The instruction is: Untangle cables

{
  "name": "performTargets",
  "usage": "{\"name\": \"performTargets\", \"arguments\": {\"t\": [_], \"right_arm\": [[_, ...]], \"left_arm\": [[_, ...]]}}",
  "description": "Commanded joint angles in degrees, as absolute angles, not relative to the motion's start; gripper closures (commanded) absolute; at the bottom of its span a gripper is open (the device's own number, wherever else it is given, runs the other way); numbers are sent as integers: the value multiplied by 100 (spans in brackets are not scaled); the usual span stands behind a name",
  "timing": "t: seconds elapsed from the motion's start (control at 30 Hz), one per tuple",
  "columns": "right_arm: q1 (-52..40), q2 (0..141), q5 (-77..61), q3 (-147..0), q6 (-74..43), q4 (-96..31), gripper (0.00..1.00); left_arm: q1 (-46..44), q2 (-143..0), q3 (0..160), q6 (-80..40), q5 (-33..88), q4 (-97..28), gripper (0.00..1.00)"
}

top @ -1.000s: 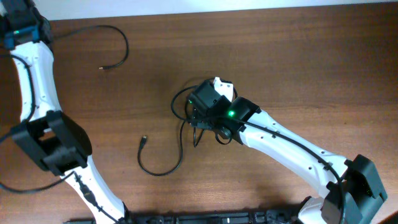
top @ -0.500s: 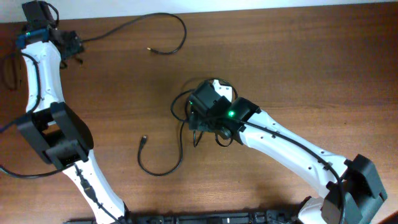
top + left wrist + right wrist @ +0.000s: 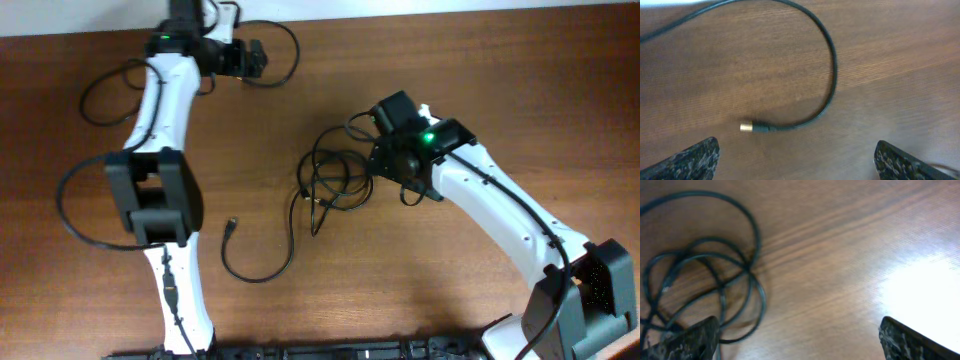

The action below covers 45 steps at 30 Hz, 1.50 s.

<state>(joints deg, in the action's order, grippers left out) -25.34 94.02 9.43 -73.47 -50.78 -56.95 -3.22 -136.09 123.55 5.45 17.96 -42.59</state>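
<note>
A loose tangle of thin black cables (image 3: 335, 178) lies mid-table, and it fills the left of the right wrist view as a tangle of cables (image 3: 705, 280). One strand (image 3: 262, 270) curls out of it to a small plug at the front left. A separate cable (image 3: 293, 48) loops at the table's far edge; in the left wrist view this cable (image 3: 832, 65) ends in a gold-tipped plug (image 3: 746, 127). My left gripper (image 3: 258, 58) (image 3: 797, 165) hovers open just short of that plug, holding nothing. My right gripper (image 3: 385, 140) (image 3: 797, 345) is open to the right of the tangle, its left finger (image 3: 690, 340) beside the outer loops.
Thicker black arm wires (image 3: 100, 88) loop on the table beside the left arm. The table's far edge (image 3: 400, 12) runs just behind the left gripper, with a white surface beyond it. A black rail (image 3: 300, 352) lines the front edge.
The left arm swung right along the far edge, carried the separate cable with it and opened. The right gripper opened fully and moved right off the tangle, which now shows spread out.
</note>
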Motion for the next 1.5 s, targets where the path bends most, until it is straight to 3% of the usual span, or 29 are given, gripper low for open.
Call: {"name": "performTargets", "arguments": {"t": [0.0, 0.13, 0.17, 0.2, 0.3, 0.5, 0.53, 0.57, 0.6, 0.8, 0.87, 1.07, 1.17, 1.33, 1.4, 1.43, 1.47], "right_arm": [[-2414, 9411, 1234, -7330, -4893, -5905, 2], [-1833, 9411, 1848, -7330, -4329, -6060, 2], [-1608, 9411, 1820, -7330, -4329, -6110, 2], [-1455, 9411, 1828, -7330, -4329, -6108, 2], [-1262, 9411, 1826, -7330, -4329, -6090, 2], [-1273, 9411, 1608, -7330, -4331, -6069, 2], [-1273, 9411, 1610, -7330, -4331, -6069, 2], [-1273, 9411, 1608, -7330, -4331, -6069, 1], [-1273, 9411, 1608, -7330, -4331, -6069, 2], [-1273, 9411, 1610, -7330, -4331, -6069, 2], [-1273, 9411, 1608, -7330, -4331, -6069, 2], [-1273, 9411, 1610, -7330, -4331, -6069, 2], [-1273, 9411, 1610, -7330, -4331, -6069, 2], [-1273, 9411, 1610, -7330, -4331, -6069, 2], [-1273, 9411, 1610, -7330, -4331, -6069, 2], [-1273, 9411, 1610, -7330, -4331, -6069, 2], [-1273, 9411, 1608, -7330, -4331, -6069, 2]], "left_arm": [[-797, -13946, 12366, 1590, 1015, -4029, 1], [-1041, -14457, 12366, 1785, 1022, -3970, 1], [-1076, -14532, 12366, 1918, 1020, -3970, 3], [-1114, -14595, 12366, 1986, 1020, -3964, 11], [-1120, -14809, 12366, 1984, 888, -3957, 16], [-1109, -14905, 12368, 1984, 165, -3944, 65], [-1096, -14903, 12368, 1984, 165, -3946, 75], [-1079, -14903, 12368, 1981, 165, -3968, 94], [-1063, -14901, 12370, 1966, 165, -3988, 100], [-624, -14073, 12739, 174, 167, -3964, 100], [-226, -13463, 12811, -489, 167, -3940, 100], [1013, -12886, 12809, -917, 163, -4064, 100], [1697, -12888, 12809, -2252, 167, -4338, 100], [2095, -12897, 12755, -2335, 268, -4462, 100], [2095, -12916, 12755, -2318, 320, -4438, 89], [2106, -12954, 12755, -2259, 316, -4477, 53], [2126, -12964, 12755, -2224, 298, -4547, 47]]}}
